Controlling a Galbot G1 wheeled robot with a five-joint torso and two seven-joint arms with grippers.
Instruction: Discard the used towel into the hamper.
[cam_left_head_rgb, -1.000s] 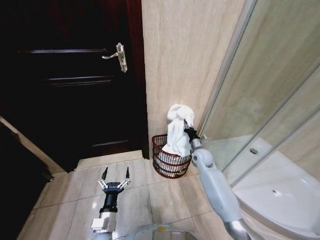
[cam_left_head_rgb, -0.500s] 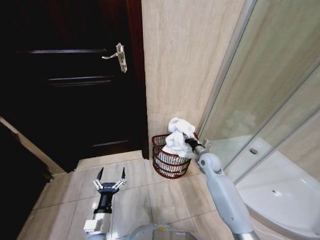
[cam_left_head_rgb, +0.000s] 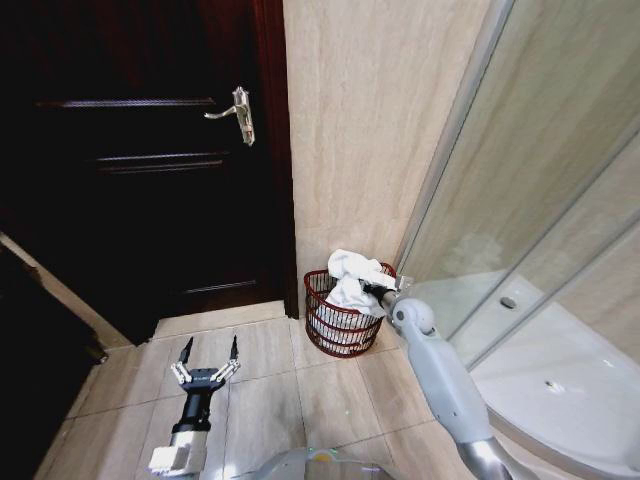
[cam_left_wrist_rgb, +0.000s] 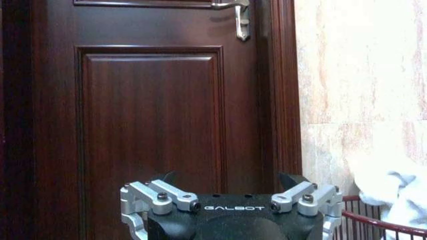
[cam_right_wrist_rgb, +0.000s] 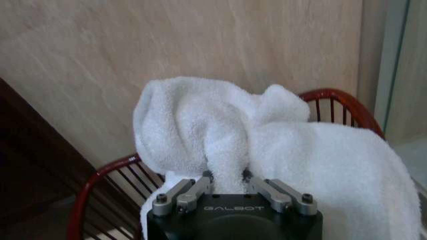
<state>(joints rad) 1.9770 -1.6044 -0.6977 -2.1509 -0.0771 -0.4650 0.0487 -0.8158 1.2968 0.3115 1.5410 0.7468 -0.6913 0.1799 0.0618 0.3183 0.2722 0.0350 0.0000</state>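
Lowered within a second: fluffy white towel (cam_left_head_rgb: 347, 278), pinched in right tool (cam_left_head_rgb: 372, 291), into far round red-brown wire hamper (cam_left_head_rgb: 335, 325); release pending. Left tool (cam_left_head_rgb: 207, 352) wide, idle well above floor.

The one word I can read is "GALBOT", in pale capitals on the black body of the left gripper (cam_left_wrist_rgb: 230, 200), just behind its spread fingers. The same "GALBOT" stands on the black body of the right gripper (cam_right_wrist_rgb: 227, 176), whose fingers pinch the white towel (cam_right_wrist_rgb: 267, 145).
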